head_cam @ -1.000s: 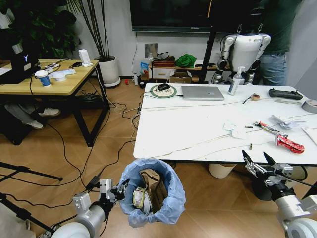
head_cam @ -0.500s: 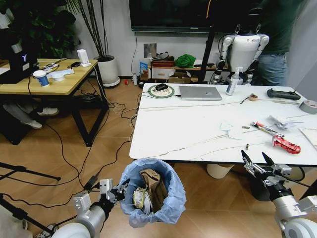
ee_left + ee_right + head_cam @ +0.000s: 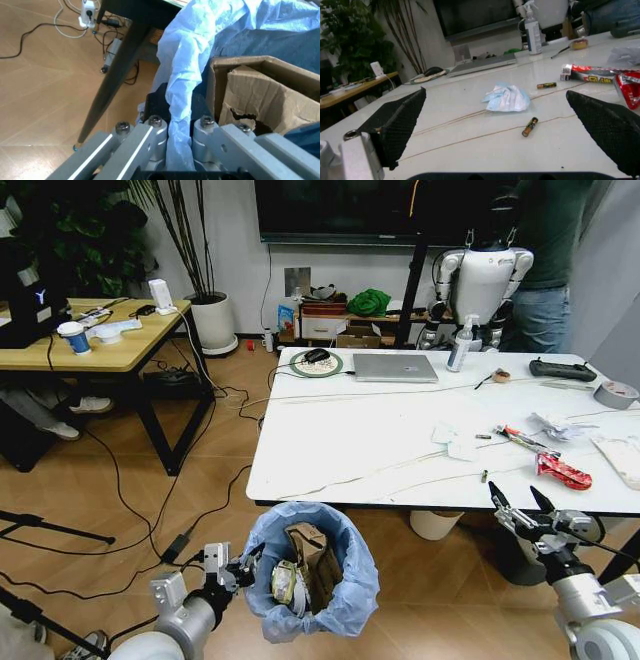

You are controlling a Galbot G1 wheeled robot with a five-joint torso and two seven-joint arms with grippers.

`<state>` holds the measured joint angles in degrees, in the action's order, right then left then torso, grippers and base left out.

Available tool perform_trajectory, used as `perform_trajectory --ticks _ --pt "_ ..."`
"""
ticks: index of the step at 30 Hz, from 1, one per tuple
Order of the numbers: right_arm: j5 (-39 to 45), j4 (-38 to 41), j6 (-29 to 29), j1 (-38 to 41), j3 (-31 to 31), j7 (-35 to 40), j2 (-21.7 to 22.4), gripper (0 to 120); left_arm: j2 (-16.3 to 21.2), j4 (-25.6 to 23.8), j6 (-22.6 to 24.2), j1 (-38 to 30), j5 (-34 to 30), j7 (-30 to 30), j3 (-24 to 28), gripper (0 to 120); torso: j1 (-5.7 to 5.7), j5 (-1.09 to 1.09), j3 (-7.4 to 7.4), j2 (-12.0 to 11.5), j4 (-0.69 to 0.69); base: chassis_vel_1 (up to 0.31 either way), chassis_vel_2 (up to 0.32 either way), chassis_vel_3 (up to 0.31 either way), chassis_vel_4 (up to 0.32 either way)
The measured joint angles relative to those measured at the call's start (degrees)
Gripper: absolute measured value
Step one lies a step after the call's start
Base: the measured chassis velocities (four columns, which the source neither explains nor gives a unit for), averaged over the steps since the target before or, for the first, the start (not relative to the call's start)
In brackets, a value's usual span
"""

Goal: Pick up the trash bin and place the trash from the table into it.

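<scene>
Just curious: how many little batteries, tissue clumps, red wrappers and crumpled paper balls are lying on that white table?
Batteries: 2
Tissue clump: 1
Red wrappers: 2
Crumpled paper ball: 1
Total: 6

Trash bin [image 3: 311, 568] w/ crinkly light-blue bag sits below the table's [image 3: 350, 450] near edge, torn cardboard [image 3: 312, 552] & a cup inside. On the white tabletop, right side: tissue [image 3: 452, 440], crumpled paper [image 3: 553, 426], red wrapper [image 3: 562, 470].
</scene>
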<state>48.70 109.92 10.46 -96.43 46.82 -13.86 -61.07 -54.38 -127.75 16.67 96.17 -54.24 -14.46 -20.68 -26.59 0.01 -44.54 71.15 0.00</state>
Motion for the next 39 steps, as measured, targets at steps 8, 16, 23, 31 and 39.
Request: perform_trajectory --ticks 8,16,23,31,39 --pt "0.1 0.0 0.1 0.0 0.1 -0.1 0.0 100 -0.1 0.0 0.0 0.0 0.2 0.0 0.3 2 0.0 -0.01 0.0 0.0 0.0 -0.097 -0.087 0.085 0.092" --pt "0.0 0.0 0.3 0.0 0.1 -0.2 0.0 100 0.0 0.0 0.0 -0.1 0.3 0.1 0.4 2 0.0 -0.02 0.0 0.0 -0.01 -0.078 -0.093 0.092 0.094" --pt "-0.2 0.1 0.5 -0.3 0.2 -0.3 0.1 100 -0.2 0.0 0.1 0.1 0.5 0.1 0.6 2 0.0 0.01 0.0 0.0 0.01 -0.074 -0.079 0.085 0.095" --pt "-1.4 1.2 0.7 -0.8 -0.2 -0.7 0.9 100 0.3 -0.2 0.1 0.7 0.7 0.1 0.6 2 0.0 -0.01 0.0 0.0 0.0 -0.097 -0.09 0.098 0.089" --pt "-5.2 5.3 -0.4 0.4 -5.1 3.0 4.5 100 0.5 -1.4 0.1 2.3 0.6 0.0 -0.7 2 0.0 -0.02 0.0 0.0 -0.02 -0.045 -0.051 0.032 0.044"
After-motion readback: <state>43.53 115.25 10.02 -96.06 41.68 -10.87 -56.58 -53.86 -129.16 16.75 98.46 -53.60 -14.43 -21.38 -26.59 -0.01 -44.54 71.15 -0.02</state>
